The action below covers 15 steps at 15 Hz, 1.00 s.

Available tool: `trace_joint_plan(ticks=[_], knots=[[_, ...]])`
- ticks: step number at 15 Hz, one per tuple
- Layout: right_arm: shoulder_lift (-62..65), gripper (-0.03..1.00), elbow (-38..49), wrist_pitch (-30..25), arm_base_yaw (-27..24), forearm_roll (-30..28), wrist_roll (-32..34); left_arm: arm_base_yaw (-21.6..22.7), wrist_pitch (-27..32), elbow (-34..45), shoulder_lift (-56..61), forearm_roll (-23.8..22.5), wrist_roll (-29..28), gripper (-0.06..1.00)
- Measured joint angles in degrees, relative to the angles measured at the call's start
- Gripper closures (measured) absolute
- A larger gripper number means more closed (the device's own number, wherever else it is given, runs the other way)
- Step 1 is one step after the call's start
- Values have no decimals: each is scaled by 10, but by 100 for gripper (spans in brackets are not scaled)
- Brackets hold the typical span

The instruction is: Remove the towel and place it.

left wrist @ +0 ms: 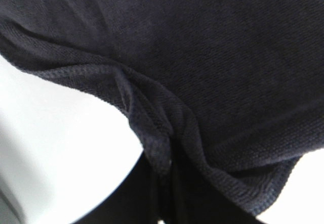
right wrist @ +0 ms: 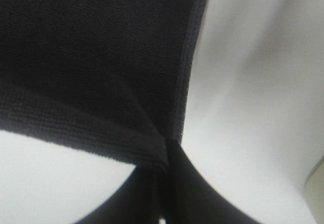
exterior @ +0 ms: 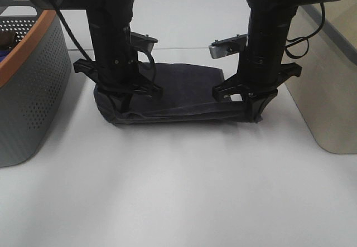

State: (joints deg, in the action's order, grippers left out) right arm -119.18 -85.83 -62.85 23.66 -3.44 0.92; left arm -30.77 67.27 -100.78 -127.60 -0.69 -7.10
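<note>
I pinch the towel (exterior: 167, 93) tight in my left end effector (exterior: 124, 99) and right end effector (exterior: 252, 109). I should probably lower both together, flat on the table (exterior: 178, 191).

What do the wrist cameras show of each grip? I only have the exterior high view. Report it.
Observer: The left gripper is shut on a bunched fold of the towel at its hem.
Operator: Now the right side.
Observer: The right gripper is shut on a towel corner, where two hemmed edges meet.
Operator: Check the cloth's surface.
Observer: Close up, it shows a fine ribbed weave; no white tag is visible in either wrist view.
</note>
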Motion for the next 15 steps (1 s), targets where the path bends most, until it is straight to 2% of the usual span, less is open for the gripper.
trace_joint_plan(ticks=[2, 4, 5, 6, 7, 8, 9, 12, 14, 15], knots=[[0, 96, 22, -9, 0, 17, 4, -1, 0, 36, 1, 25, 0, 94], [0, 84, 42, -18, 0, 17, 20, -1, 5, 90, 7, 51, 8, 85], [0, 72, 50, -26, -1, 12, 29, -1, 15, 117, 11, 50, 11, 73], [0, 63, 54, -29, -1, 13, 30, -1, 17, 130, 14, 49, 13, 66], [0, 46, 61, -30, -1, 21, 29, -1, 18, 152, 18, 48, 15, 46], [0, 34, 66, -33, -1, 34, 24, -1, 19, 166, 22, 48, 16, 30], [0, 26, 70, -41, -1, 54, 15, 0, 19, 171, 22, 48, 19, 20], [6, 21, 71, -62, -1, 72, 5, 1, 20, 172, 42, 68, 31, 15], [33, 21, 72, -66, -1, 75, 1, 1, 21, 172, 87, 76, 33, 15], [72, 21, 72, -66, -1, 95, -9, 1, 21, 172, 146, 77, 45, 14]])
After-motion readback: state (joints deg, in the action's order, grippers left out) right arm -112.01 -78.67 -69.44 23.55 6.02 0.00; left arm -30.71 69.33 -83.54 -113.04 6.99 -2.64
